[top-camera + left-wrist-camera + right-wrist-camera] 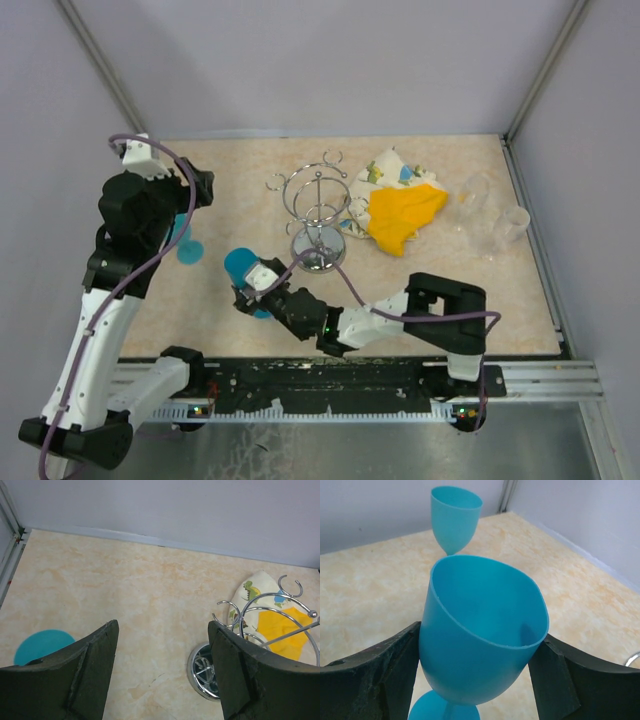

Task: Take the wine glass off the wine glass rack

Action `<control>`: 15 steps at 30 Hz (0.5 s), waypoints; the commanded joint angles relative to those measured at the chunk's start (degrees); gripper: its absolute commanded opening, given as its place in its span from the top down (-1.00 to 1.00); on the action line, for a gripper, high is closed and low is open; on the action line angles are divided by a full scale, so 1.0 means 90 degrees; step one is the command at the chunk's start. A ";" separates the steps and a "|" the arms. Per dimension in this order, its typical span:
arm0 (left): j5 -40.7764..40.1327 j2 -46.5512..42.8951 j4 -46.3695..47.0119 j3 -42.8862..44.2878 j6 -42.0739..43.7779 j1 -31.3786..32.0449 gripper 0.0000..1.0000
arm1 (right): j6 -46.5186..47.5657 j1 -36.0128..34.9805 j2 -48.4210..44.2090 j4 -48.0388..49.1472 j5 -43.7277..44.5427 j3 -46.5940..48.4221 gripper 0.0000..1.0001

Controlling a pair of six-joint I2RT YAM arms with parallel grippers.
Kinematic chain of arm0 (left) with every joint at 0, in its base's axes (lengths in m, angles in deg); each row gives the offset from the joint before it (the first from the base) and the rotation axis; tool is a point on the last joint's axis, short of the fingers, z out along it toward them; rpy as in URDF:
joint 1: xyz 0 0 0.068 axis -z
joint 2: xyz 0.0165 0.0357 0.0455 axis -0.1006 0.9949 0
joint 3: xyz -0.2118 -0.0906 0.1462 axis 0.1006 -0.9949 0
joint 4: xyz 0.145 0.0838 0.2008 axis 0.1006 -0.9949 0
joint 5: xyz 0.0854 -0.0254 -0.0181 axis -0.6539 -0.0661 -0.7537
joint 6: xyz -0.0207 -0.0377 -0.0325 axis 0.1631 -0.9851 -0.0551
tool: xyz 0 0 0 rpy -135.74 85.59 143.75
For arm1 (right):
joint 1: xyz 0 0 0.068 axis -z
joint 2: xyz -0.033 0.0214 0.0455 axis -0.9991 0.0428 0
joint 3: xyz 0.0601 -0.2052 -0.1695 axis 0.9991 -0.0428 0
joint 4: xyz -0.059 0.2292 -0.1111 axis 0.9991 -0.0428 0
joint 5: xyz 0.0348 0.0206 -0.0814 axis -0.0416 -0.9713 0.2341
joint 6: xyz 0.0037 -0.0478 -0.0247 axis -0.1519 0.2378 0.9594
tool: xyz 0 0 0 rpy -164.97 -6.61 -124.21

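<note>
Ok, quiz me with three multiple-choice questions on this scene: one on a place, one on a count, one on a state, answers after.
1. In the top view, the yellow cloth lies where from the rack? A) left B) right C) hung on it
2. How many blue wine glasses show? A) one B) two C) three
3. The left gripper is: A) open and empty B) shut on a glass C) shut on the cloth
Answers: 1 B, it lies right of the rack. 2 B, one in the right gripper, a second glass standing beyond. 3 A, it stands wide with nothing inside.
</note>
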 commanded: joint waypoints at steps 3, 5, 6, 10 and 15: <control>-0.0089 0.0032 -0.0007 0.0120 -0.0041 0.0014 -0.55 | 0.0861 -0.0050 0.1163 0.3461 -0.0033 0.0296 -0.47; -0.0126 0.0000 0.0004 0.0093 -0.0009 0.0014 -0.55 | 0.1091 -0.0050 0.1521 0.3885 0.0038 0.0522 -0.47; -0.0148 -0.0014 0.0014 0.0083 0.0011 0.0014 -0.55 | 0.1182 -0.0041 0.1680 0.3973 0.0044 0.0652 -0.47; -0.0146 -0.0035 0.0015 0.0061 0.0044 0.0014 -0.55 | 0.1296 -0.0035 0.2127 0.4031 0.0031 0.1046 -0.53; -0.0099 -0.0062 0.0025 0.0052 0.0055 0.0014 -0.55 | 0.1010 0.0059 0.2307 0.3921 0.0021 0.1182 -0.64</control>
